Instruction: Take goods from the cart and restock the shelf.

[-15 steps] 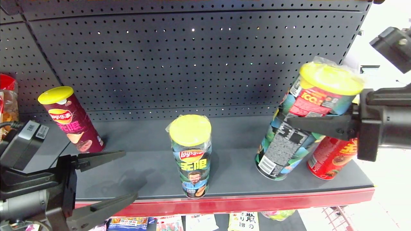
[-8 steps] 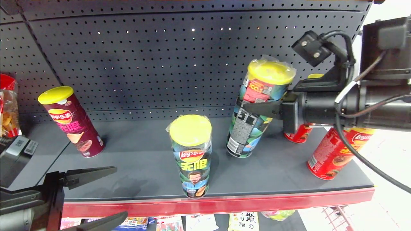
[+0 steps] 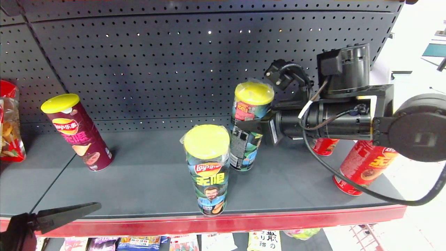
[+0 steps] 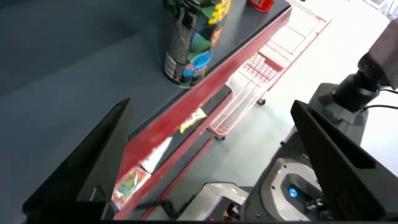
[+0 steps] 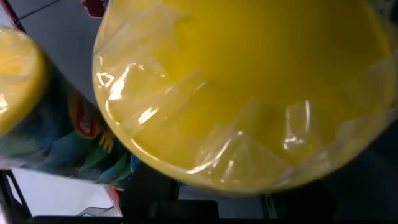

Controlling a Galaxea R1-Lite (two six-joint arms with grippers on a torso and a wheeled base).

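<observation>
Over the last second the right gripper (image 3: 249, 126) has carried the green can (image 3: 244, 150) from the right end of the shelf (image 3: 139, 181) leftward and deeper in. The can was leaning then and now stands almost upright, just behind and to the right of the front can (image 3: 208, 167); whether its base rests on the deck cannot be told. The black jaws stay clamped across the can's upper body. Meanwhile the left gripper (image 4: 211, 106) has moved a little toward the robot's left, below the shelf's front edge, its two fingers spread wide with nothing between them. The deck is flat, matte dark grey metal with a glossy red front strip (image 3: 244, 221), backed by a perforated panel (image 3: 174, 69) whose holes let light through. A purple can (image 3: 78, 134) stands well to the left, and two red cans (image 3: 362, 167) stand at the right end. Flat snack packets (image 3: 216, 242) lie on the level below. Beyond the shelf's right end is a bright pale floor, where a red wire cart (image 4: 261, 81) shows. All the cans are tall printed cylinders with round yellow plastic lids; the held one's lid (image 5: 249, 93) is covered in crinkled clear film that catches the light.
</observation>
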